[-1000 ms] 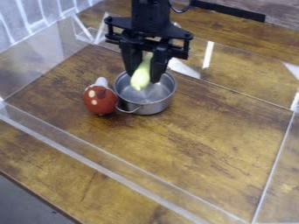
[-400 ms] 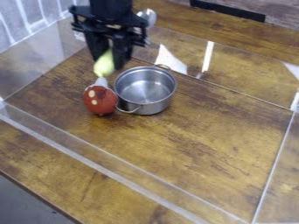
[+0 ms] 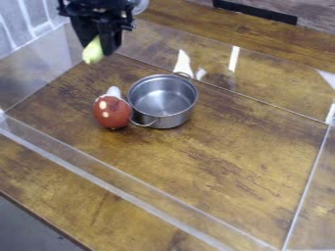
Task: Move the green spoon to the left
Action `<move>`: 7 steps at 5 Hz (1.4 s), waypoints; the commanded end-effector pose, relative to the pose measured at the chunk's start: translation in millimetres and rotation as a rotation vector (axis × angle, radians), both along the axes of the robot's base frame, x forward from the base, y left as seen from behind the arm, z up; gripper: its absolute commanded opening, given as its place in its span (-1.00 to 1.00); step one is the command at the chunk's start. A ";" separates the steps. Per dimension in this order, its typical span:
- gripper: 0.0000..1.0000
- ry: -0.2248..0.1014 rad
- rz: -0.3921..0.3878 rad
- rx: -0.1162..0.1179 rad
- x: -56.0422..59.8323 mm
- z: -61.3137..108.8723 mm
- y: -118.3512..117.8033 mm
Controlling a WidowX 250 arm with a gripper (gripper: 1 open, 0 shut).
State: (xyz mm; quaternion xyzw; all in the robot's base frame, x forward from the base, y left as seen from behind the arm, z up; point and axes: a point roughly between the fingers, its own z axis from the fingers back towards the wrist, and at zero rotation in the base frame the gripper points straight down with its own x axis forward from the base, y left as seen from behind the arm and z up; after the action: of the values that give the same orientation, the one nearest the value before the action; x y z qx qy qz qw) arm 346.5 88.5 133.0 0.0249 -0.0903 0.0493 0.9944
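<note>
We see the gripper [image 3: 94, 41] clamped on the green spoon [image 3: 93, 50], now carried from above the pot [image 3: 163, 100] to the frame's upper left; we judge only lowering and release remain.

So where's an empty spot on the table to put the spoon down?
Bare wood lies at the far left under the tool holding the spoon, and across the whole near and right side of the table. The middle is crowded: pot with the red ball beside it.
</note>
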 end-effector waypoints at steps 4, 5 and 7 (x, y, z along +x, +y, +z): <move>-1.00 -0.016 0.041 -0.033 24.9 -12.2 52.9; -1.00 -0.007 0.022 -0.049 33.0 -34.0 58.6; -1.00 -0.012 -0.062 -0.042 62.2 5.3 79.3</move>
State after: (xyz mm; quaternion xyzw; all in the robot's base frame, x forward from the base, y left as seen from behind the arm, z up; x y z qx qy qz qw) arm 408.8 155.8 108.0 -0.0146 -0.0587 0.0132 0.9981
